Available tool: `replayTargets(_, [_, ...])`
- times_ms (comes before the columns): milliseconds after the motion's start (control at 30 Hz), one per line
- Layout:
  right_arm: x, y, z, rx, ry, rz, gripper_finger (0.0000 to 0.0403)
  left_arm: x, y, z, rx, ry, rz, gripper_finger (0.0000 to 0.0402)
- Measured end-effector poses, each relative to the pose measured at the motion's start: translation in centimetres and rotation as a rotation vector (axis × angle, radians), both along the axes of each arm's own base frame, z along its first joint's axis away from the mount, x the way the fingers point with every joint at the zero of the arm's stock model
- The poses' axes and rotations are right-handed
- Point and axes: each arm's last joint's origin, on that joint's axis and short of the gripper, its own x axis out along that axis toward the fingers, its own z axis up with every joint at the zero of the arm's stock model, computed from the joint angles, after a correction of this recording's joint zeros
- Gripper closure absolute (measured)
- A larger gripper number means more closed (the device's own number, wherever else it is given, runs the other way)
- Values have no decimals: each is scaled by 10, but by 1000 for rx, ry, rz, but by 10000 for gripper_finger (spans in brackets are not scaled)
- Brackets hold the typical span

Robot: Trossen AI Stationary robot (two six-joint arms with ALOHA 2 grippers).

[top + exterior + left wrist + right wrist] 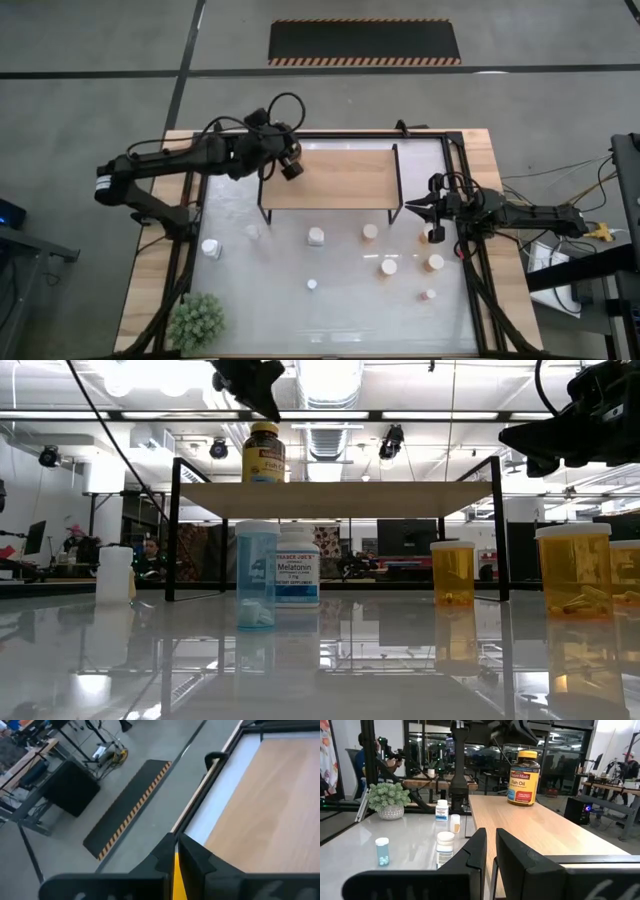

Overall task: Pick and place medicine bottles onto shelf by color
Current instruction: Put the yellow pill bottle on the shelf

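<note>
Amber yellow-lidded jar [523, 777] upright on light-wood shelf [330, 178]; left gripper [291, 168] closed above it; right gripper [418, 209] pressed together beside shelf

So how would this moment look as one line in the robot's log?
amber jar: standing on shelf | left gripper: above jar | right gripper: at shelf's right end | other bottles: on table

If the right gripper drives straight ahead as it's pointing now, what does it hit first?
Probably the shelf: the right gripper sits at its end edge, aimed along the board. Farther down that line stands the amber fish oil jar, near the left gripper. Whether it clears the board's edge is unclear.
</note>
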Motion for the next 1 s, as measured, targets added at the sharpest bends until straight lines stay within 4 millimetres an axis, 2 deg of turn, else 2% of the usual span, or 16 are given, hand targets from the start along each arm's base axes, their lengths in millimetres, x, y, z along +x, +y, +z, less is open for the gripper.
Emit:
replayTargets(267, [0,0,0,9,0,1,369,-11,-5,2,-68,21,-96,396])
replayTargets(533, [0,0,0,19,0,1,369,-24,-7,8,-70,22,-98,396])
replayTargets(800, [0,0,0,18,0,2,369,-21,-6,-5,-70,47,-89,396])
replayTargets(1000, [0,0,0,18,0,2,369,-24,-5,-7,-35,69,-33,396])
